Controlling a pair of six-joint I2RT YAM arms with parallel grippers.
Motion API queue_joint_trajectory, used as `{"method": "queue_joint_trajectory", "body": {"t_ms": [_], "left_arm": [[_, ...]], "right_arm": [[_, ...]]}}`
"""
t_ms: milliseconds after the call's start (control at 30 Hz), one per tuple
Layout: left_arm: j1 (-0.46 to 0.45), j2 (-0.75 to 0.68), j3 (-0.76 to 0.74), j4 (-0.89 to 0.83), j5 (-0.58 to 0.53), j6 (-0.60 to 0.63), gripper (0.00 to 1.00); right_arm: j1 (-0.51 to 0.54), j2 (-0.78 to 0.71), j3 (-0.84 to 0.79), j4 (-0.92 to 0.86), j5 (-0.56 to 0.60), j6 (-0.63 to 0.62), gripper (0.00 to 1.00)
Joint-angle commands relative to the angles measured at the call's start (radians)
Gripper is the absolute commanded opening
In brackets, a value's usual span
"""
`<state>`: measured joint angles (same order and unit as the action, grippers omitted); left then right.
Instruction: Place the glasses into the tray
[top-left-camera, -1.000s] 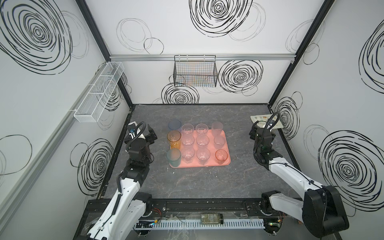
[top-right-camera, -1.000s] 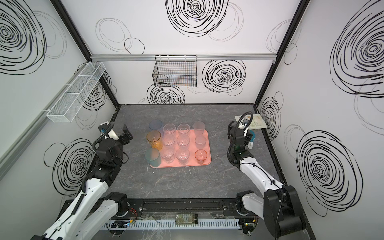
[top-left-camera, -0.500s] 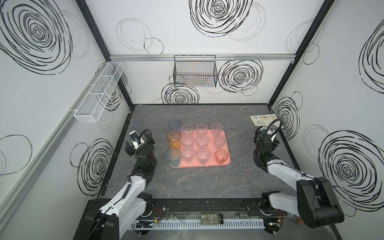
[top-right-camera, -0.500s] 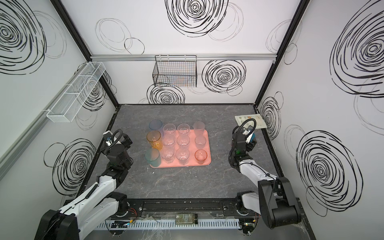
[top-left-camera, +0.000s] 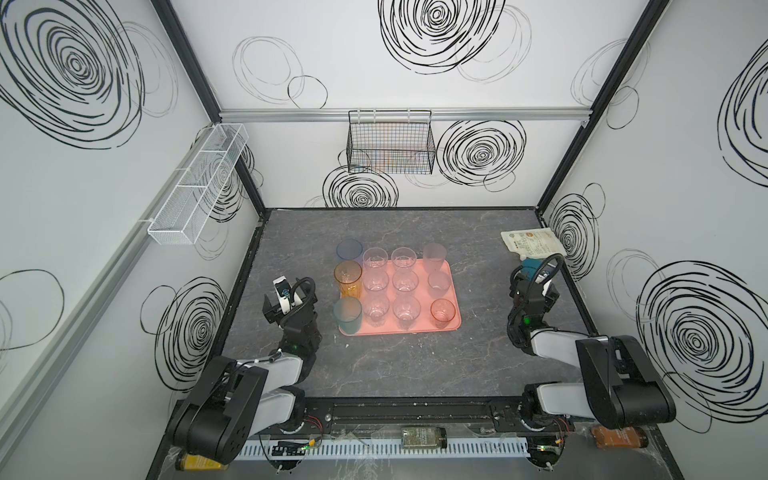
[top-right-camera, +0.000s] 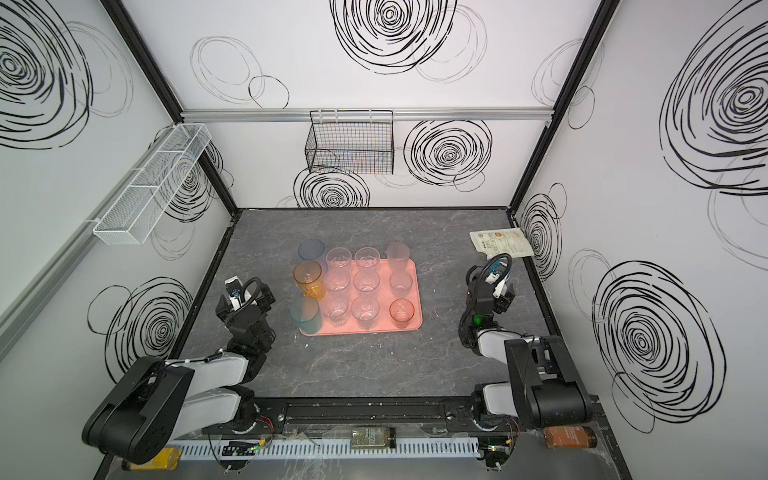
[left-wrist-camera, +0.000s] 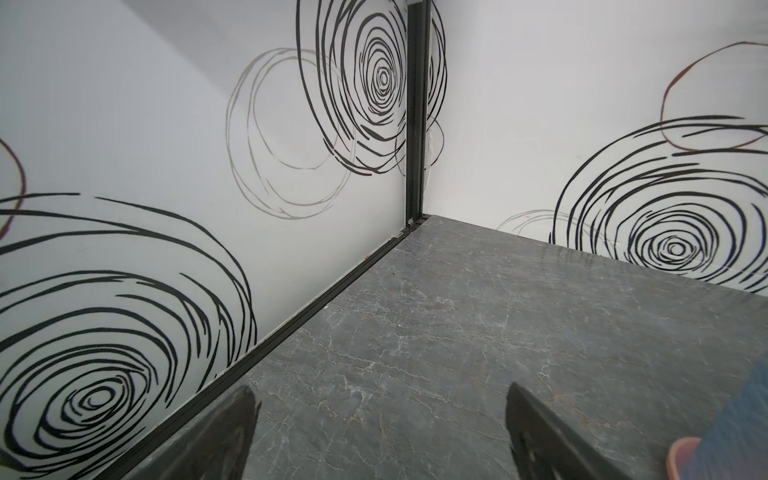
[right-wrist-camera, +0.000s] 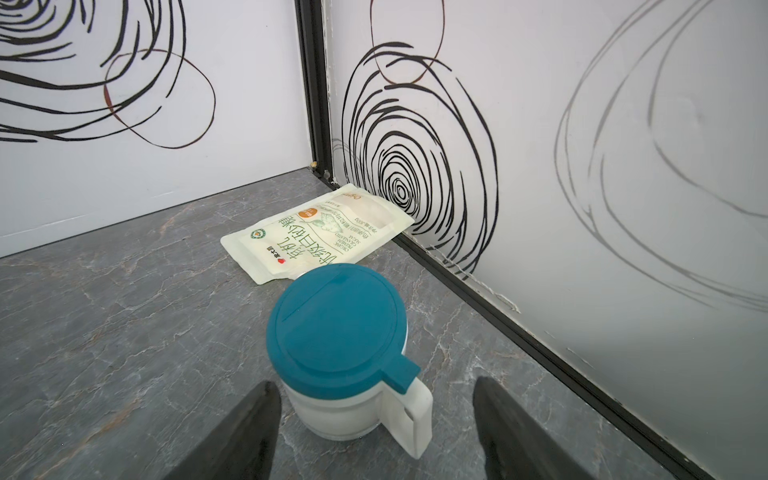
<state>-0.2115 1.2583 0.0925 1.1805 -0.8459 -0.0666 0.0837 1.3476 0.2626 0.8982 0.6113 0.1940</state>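
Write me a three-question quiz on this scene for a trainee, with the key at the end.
1. True or false: the left gripper is open and holds nothing.
2. What stands just ahead of the right gripper in its wrist view? A) a spoon B) a teal-lidded jug C) a plate
3. Count the glasses grouped at the pink tray.
Key: 1 true; 2 B; 3 twelve.
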Motion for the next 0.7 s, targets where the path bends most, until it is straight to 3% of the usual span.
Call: {"method": "queue_joint_trajectory", "body": {"t_ms": [0,133,200,367,500,667], "left_arm": [[0.026,0.041,-0.011,0.212,0.088,-0.01,0.96],[0.039,0.152,-0.033,0.397,0.186,0.023,0.96],[0.006,0.139,-0.037,0.402,0.162,0.063,0.97],[-0.009,0.02,-0.006,0.217,0.107,0.088,0.96],[0.015,-0.103,0.051,-0.087,0.116,-0.015,0.96],[-0.013,-0.051,0.016,0.009,0.083,0.002,0.96]], "right_arm": [[-0.02,0.014,-0.018,0.146,-0.064,-0.031,0.76],[-0.038,0.057,-0.065,0.268,-0.121,-0.04,0.76],[-0.041,0.053,-0.041,0.206,-0.158,-0.038,0.76],[-0.042,0.075,-0.04,0.229,-0.238,-0.079,0.75],[-0.058,0.081,-0.034,0.22,-0.294,-0.082,0.76],[-0.065,0.075,-0.048,0.239,-0.316,-0.085,0.78]]}}
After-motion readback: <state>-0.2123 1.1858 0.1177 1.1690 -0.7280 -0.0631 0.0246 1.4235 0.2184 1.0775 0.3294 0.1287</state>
